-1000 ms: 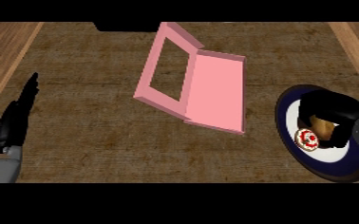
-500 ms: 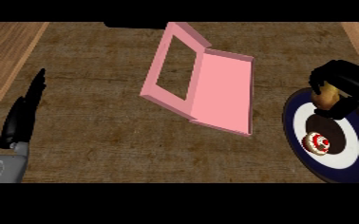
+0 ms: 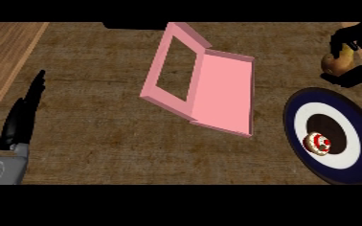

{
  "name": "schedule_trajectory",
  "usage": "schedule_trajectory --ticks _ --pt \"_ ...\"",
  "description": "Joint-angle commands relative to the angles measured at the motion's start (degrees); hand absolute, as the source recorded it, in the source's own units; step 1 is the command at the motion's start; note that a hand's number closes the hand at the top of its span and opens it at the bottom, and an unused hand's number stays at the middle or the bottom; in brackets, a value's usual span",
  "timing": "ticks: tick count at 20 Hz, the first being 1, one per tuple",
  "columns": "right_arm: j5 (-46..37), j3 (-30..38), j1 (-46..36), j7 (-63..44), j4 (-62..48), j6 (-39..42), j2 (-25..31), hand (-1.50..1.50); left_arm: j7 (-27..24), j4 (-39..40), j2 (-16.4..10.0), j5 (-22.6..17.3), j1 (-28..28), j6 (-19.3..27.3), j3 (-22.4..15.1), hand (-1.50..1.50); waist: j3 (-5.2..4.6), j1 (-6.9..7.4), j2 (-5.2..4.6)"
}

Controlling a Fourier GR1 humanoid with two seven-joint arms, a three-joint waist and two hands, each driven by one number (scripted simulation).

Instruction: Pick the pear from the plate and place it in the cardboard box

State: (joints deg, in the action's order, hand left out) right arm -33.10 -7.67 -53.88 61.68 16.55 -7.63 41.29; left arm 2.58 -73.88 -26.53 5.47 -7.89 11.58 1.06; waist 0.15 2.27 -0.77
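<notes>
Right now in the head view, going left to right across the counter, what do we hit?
left hand → pink box → plate. The right hand, curled round the pear, overlaps the plate's span at the right edge, so it is not ranked.

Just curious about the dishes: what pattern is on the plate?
The plate has a dark blue rim, white ring and dark centre; head view.

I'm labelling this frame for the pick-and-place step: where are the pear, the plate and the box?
pear point(image 3: 333, 64), head view, on its tan skin at the upper right.
plate point(image 3: 302, 126), head view, on the bare white ring near its left rim.
pink box point(image 3: 222, 91), head view, on its flat pink panel.
</notes>
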Motion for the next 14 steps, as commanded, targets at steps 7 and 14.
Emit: schedule_trajectory --ticks 7,14 --pt "3.4 0.4 -5.5 6.2 4.9 14.5 -3.2 1.5 0.3 -1.3 0.6 0.8 1.8 0.5 0.6 0.0 -0.16 -1.11 0.77" --pt "7.5 0.8 -9.4 -7.0 10.3 24.0 -10.1 1.5 3.0 -0.9 1.5 1.0 0.9 0.7 1.2 0.0 -0.21 -2.36 1.12"
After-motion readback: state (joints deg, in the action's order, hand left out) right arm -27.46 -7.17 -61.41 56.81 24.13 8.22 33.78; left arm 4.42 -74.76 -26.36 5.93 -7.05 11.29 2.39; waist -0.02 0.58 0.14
